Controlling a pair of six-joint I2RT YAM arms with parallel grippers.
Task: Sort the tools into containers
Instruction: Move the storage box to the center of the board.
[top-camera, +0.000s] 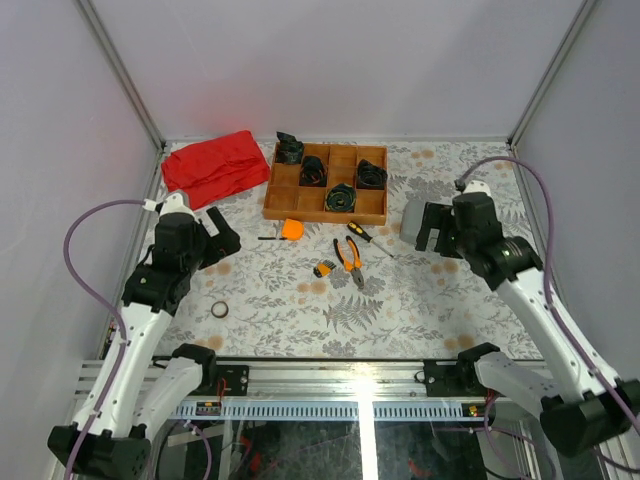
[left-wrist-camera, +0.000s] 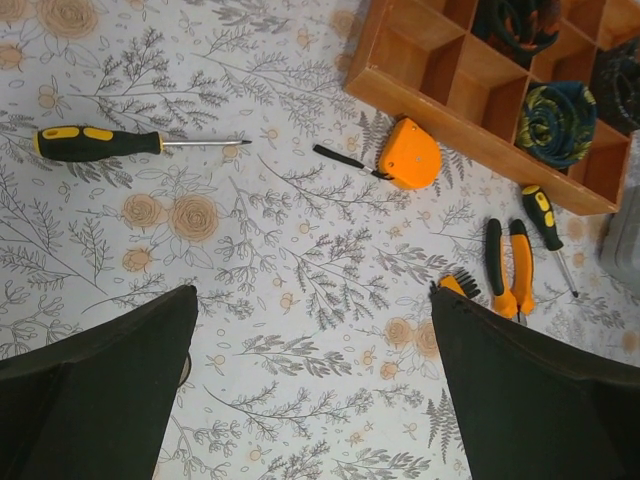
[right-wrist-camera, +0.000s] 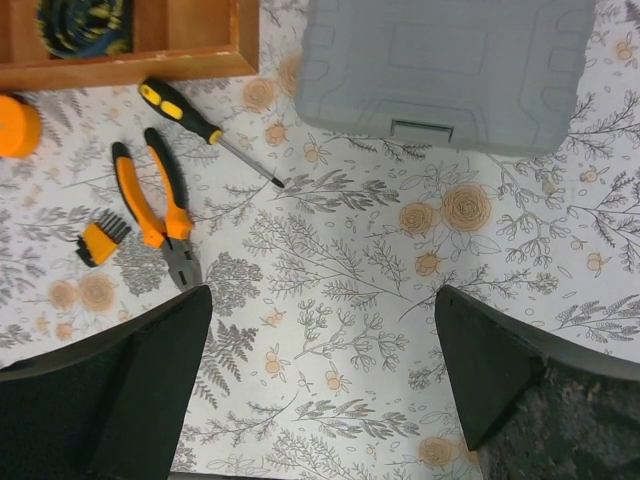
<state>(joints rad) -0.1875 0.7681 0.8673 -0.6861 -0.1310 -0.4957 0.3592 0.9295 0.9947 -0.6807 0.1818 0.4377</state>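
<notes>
The grey case (top-camera: 411, 221) lies shut at the right, partly under my open, empty right gripper (top-camera: 436, 232). In the right wrist view the case (right-wrist-camera: 450, 70) lies beyond the gripper (right-wrist-camera: 320, 380). Orange-handled pliers (top-camera: 349, 262), a screwdriver (top-camera: 360, 233), a small yellow-grey piece (top-camera: 325, 268) and an orange tape measure (top-camera: 292, 229) lie mid-table. A thin ring (top-camera: 220, 311) lies near left. My left gripper (top-camera: 222, 243) is open and empty. The left wrist view shows another screwdriver (left-wrist-camera: 100, 143), the tape measure (left-wrist-camera: 410, 155) and the pliers (left-wrist-camera: 508, 265) beyond that gripper (left-wrist-camera: 310, 380).
A brown wooden tray (top-camera: 285, 185) with black coiled bundles stands at the back centre. A red cloth (top-camera: 210, 167) lies at the back left. White walls close the table in on three sides.
</notes>
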